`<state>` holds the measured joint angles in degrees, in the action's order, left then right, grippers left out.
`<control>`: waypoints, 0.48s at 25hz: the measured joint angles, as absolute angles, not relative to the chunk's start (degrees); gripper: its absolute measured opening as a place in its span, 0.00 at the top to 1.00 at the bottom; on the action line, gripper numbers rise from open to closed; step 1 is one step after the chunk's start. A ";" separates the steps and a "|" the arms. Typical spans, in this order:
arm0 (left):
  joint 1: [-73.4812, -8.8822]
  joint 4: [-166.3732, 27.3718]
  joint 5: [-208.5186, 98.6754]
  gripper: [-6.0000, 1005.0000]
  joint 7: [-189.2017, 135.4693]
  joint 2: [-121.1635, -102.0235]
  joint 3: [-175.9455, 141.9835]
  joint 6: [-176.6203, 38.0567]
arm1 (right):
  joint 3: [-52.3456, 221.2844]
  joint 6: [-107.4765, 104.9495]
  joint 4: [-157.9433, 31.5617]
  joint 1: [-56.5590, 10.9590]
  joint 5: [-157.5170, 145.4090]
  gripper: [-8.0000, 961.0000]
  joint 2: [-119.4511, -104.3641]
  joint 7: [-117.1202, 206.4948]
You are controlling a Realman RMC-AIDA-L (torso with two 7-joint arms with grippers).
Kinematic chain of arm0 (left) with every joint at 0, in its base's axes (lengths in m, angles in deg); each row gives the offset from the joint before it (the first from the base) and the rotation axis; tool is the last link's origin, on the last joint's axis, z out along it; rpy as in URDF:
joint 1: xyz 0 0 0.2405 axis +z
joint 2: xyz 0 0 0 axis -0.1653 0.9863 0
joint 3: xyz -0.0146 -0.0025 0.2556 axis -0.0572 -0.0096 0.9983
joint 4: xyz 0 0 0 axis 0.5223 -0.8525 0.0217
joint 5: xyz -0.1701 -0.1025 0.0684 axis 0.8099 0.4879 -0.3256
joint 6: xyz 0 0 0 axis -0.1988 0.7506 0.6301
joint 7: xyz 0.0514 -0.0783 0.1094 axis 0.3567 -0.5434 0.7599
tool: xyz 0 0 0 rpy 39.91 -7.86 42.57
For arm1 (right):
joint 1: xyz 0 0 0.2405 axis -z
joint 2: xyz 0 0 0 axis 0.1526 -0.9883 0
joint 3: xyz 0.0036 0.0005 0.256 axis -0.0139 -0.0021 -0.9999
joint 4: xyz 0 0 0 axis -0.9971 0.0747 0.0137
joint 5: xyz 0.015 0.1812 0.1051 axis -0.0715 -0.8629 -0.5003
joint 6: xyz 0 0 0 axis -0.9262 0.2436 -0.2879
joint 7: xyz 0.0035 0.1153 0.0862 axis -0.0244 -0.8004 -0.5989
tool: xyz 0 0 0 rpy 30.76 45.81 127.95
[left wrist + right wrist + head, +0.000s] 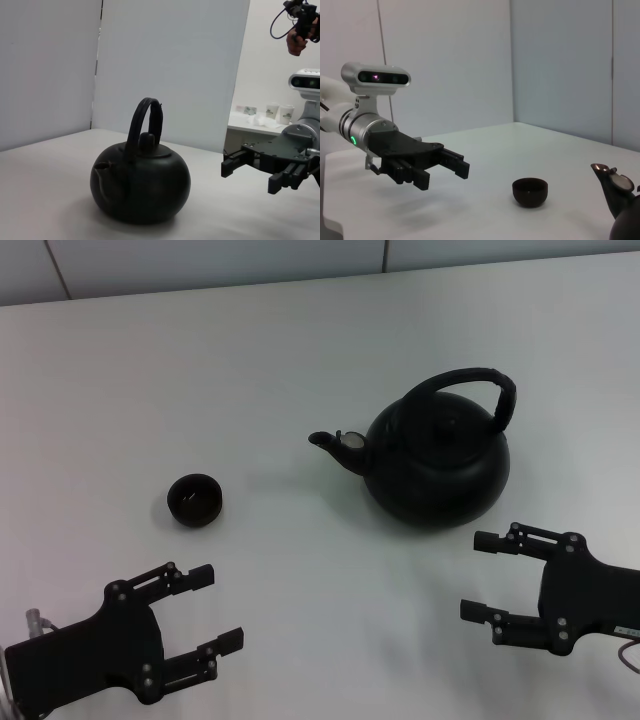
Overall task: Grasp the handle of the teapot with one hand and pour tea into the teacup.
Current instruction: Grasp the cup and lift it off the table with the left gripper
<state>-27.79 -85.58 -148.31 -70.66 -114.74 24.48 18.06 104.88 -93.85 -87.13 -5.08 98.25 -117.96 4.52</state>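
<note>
Teapot [437,462] sat upright on counter [300,350], spout twd teacup [194,500], which stood apart on its left. Right gripper [487,576] near pot, jaws wide, empty; left gripper [218,608] likewise, idle near cup. Best approach: right arm rises over handle [470,385], grips arch centre, so pot hangs level before tipping.
</note>
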 joint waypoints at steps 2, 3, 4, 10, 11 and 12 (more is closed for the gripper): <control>-27.79 -85.58 -148.31 0.26 -70.65 -114.77 24.48 18.15 | 104.84 -93.85 -87.13 -5.22 98.25 0.22 -117.97 4.52; -27.79 -85.58 -148.31 0.26 -70.60 -114.78 24.48 18.19 | 104.85 -93.85 -87.13 -5.25 98.25 0.22 -117.99 4.52; -27.79 -85.58 -148.31 0.26 -70.52 -114.78 24.48 18.21 | 104.85 -93.85 -87.13 -5.29 98.25 0.22 -118.01 4.52; -27.84 -85.58 -148.31 0.26 -70.43 -114.80 24.48 18.22 | 104.75 -93.85 -87.01 -5.48 98.25 0.22 -118.06 4.52; -27.86 -85.58 -148.31 0.26 -70.44 -114.80 24.48 18.22 | 104.75 -93.85 -87.00 -5.47 98.25 0.22 -118.06 4.52; -27.86 -85.58 -148.32 0.26 -70.44 -114.80 24.48 18.22 | 104.75 -93.85 -86.98 -5.47 98.25 0.22 -118.06 4.50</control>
